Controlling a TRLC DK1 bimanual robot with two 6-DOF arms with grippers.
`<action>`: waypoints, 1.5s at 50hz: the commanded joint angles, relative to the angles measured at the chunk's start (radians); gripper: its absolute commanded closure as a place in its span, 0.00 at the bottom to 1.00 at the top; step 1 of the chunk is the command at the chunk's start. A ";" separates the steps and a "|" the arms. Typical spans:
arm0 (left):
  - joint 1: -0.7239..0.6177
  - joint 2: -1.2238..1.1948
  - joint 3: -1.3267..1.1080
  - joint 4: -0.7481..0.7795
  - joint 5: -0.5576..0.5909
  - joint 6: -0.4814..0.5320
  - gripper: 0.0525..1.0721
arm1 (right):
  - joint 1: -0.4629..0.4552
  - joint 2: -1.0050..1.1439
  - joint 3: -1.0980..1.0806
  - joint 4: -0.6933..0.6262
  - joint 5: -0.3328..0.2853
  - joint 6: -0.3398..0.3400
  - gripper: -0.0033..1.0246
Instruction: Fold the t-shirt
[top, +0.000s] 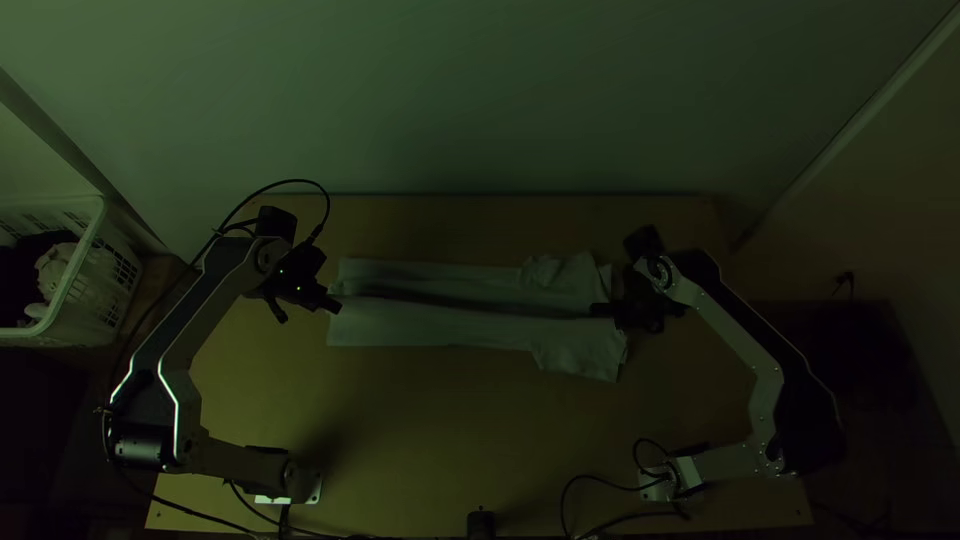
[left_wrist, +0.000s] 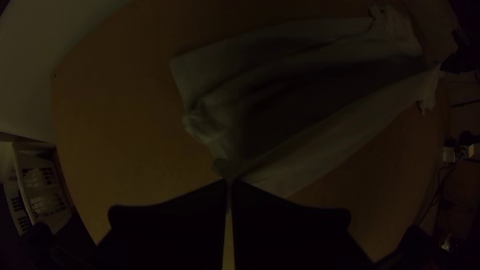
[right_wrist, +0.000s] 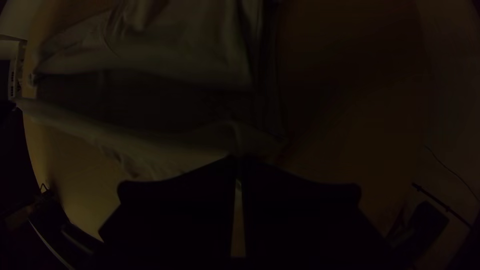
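Observation:
The pale t-shirt (top: 440, 325) lies as a long strip across the table's middle, its long sides turned inward with a dark gap between them. At its left end is my left gripper (top: 335, 304); in the left wrist view that gripper (left_wrist: 229, 183) is shut on the edge of the cloth (left_wrist: 300, 170). My right gripper (top: 598, 310) is at the wider right end, between the two sleeve parts. In the right wrist view, the right gripper (right_wrist: 237, 159) is shut on a pinched fold of the shirt (right_wrist: 165, 145).
The wooden table (top: 420, 430) extends in front of the shirt, with cables near the right arm's base. A white basket (top: 75, 290) holding cloth stands beyond the table's left side. A pale wall rises behind the back edge.

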 joint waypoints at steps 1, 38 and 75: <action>0.000 0.044 0.060 0.008 -0.007 -0.005 0.98 | -0.029 0.056 0.058 0.004 0.021 -0.009 0.97; -0.010 0.318 0.328 0.034 -0.007 -0.011 0.97 | -0.107 0.377 0.368 0.067 0.018 0.004 0.97; 0.107 0.277 0.290 0.106 0.273 -0.126 0.05 | -0.204 0.253 0.401 0.098 0.011 0.075 0.04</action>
